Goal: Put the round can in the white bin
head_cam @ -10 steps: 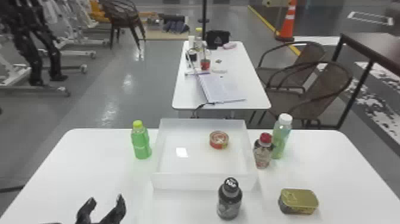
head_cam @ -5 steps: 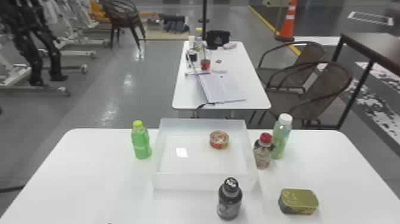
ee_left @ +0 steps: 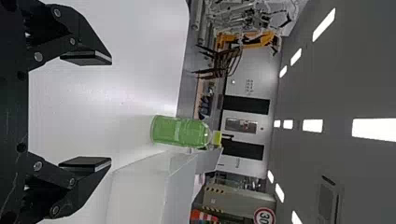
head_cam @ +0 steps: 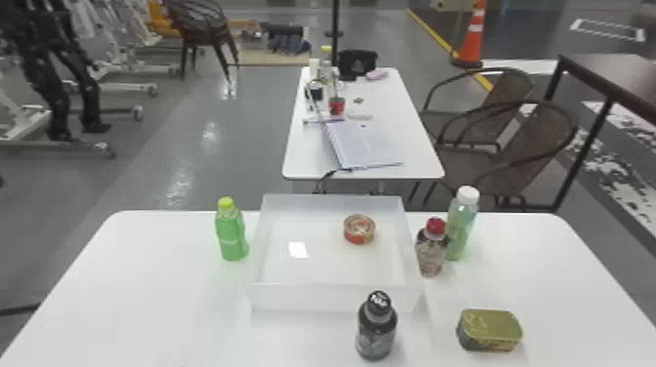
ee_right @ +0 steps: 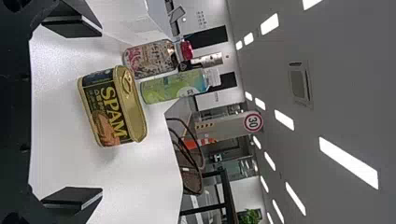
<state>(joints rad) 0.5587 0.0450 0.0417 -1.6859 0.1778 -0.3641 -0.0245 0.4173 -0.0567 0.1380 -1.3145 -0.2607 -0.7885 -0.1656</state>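
The round can (head_cam: 359,229), red with a metal lid, lies flat inside the white bin (head_cam: 334,297), toward the bin's back right. Nothing touches it. In the left wrist view my left gripper (ee_left: 86,111) stands open and holds nothing, with the bin (ee_left: 140,186) and the green bottle beyond it. My right gripper (ee_right: 74,112) is open too in the right wrist view, its fingers wide apart before the rectangular can, which it does not touch.
A green bottle (head_cam: 232,232) stands left of the bin. Right of it are a red-capped bottle (head_cam: 431,249) and a white-capped bottle (head_cam: 463,224). A dark bottle (head_cam: 377,327) stands in front, and a rectangular gold-lidded can (head_cam: 489,330) at the front right.
The left gripper, at the head view's bottom left a second ago, has drawn back out of that view. The round can has stayed in the bin.
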